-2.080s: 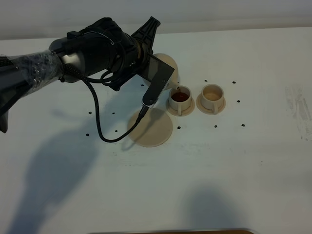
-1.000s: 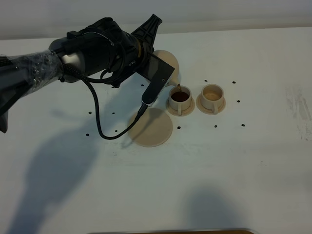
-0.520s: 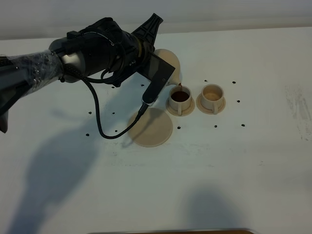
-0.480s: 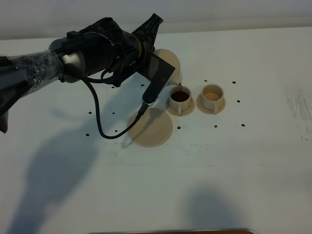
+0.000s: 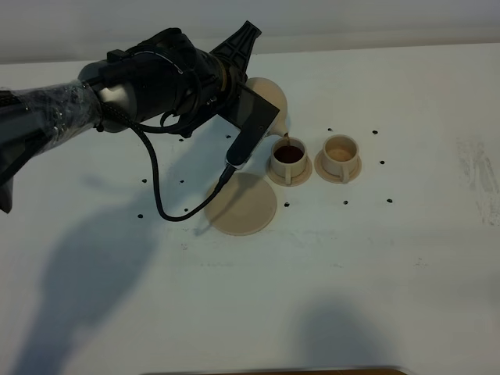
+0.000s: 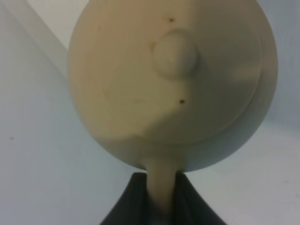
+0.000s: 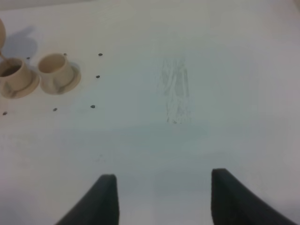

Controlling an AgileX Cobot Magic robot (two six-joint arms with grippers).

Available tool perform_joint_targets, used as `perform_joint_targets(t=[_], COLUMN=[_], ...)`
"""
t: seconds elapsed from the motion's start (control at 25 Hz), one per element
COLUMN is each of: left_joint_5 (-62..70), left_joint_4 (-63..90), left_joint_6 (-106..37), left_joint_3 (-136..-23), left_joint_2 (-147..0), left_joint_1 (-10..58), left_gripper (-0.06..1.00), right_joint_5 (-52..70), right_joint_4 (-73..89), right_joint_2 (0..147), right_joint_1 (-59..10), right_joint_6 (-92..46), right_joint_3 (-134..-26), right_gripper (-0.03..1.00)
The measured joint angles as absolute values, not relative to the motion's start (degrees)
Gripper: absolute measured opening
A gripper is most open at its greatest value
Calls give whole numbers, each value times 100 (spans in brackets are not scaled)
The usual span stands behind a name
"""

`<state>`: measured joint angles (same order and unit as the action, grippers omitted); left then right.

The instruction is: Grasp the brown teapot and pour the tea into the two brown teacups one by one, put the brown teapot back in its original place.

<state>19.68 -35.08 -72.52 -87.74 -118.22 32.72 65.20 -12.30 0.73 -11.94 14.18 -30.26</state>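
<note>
Your left fingers (image 6: 126,206) clench the brown teapot (image 5: 272,94) at upper centre, tea streaming into the left teacup (image 5: 288,155); the right teacup (image 5: 340,150) looks unfilled; the large saucer (image 5: 244,205) awaits the pot's return; right fingers (image 7: 107,199) released.

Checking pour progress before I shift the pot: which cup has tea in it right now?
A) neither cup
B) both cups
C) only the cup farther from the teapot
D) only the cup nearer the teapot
D: the nearer cup holds dark tea, with a thin stream falling into it from the teapot, while the farther cup looks pale and empty inside.
</note>
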Motion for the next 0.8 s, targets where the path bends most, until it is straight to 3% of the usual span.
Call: perform_joint_targets(t=[0.8], left_joint_5=[1961], left_joint_4=[-3594], left_joint_6=[-7257], left_joint_3=[-8774], left_joint_2=[-11822], left_joint_1=[3321], left_gripper=[16], right_joint_5=[6520], right_joint_4=[-1230], right_joint_2=[73], right_joint_1=[-1194], right_joint_6=[1424], right_joint_3=[-3026], right_gripper=[43])
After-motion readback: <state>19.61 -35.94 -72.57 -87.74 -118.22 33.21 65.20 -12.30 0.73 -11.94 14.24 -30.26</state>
